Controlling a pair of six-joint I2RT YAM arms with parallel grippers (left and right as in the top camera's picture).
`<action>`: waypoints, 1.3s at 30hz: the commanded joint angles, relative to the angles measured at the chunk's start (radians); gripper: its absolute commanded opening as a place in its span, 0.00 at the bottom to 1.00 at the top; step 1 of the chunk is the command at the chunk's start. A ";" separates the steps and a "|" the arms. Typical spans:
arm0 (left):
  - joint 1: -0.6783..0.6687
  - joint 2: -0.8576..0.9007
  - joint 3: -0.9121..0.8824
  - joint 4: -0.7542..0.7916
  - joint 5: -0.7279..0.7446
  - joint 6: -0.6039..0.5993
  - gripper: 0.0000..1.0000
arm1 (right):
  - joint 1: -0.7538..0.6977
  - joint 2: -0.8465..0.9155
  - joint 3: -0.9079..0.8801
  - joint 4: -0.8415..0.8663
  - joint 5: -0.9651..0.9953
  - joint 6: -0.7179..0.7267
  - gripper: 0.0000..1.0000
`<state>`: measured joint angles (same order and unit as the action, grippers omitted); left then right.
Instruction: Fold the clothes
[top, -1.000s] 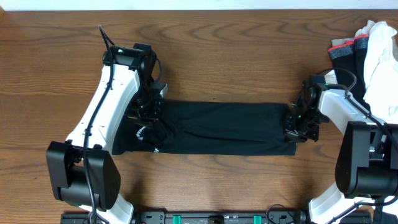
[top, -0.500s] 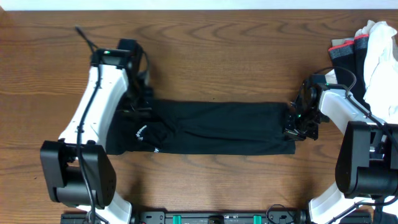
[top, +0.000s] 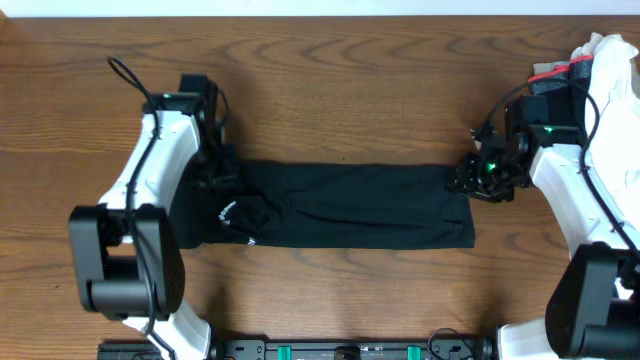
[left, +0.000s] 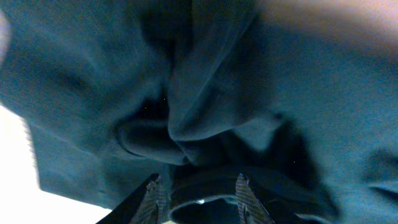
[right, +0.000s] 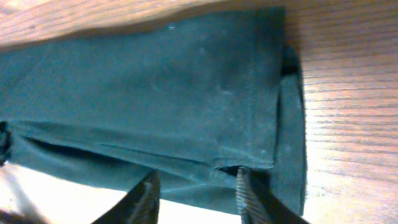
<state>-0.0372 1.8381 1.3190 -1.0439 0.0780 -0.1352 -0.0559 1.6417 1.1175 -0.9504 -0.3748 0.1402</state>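
Your left jaws stand parted, gripping nothing; the black T-shirt (top: 350, 205) bunches in folds just ahead of them. Your right jaws, likewise parted and empty, hover above its squared end, which lies flat on the table (top: 340, 80).

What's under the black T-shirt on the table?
Only the wooden table shows around the T-shirt. At the shirt's right end, a lower layer of the same black fabric peeks out. Anything else beneath it is covered.
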 joint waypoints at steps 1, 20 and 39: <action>-0.002 0.031 -0.063 0.021 -0.008 -0.013 0.40 | -0.008 -0.015 0.014 -0.007 -0.037 -0.026 0.41; -0.035 -0.199 -0.087 -0.057 0.072 0.003 0.35 | -0.008 -0.014 0.014 -0.011 -0.048 -0.052 0.45; -0.311 -0.242 -0.317 0.195 0.034 -0.069 0.36 | -0.008 -0.014 0.014 -0.023 -0.048 -0.052 0.47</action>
<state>-0.3496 1.5845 1.0248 -0.8726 0.1261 -0.1856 -0.0559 1.6379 1.1175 -0.9714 -0.4118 0.1013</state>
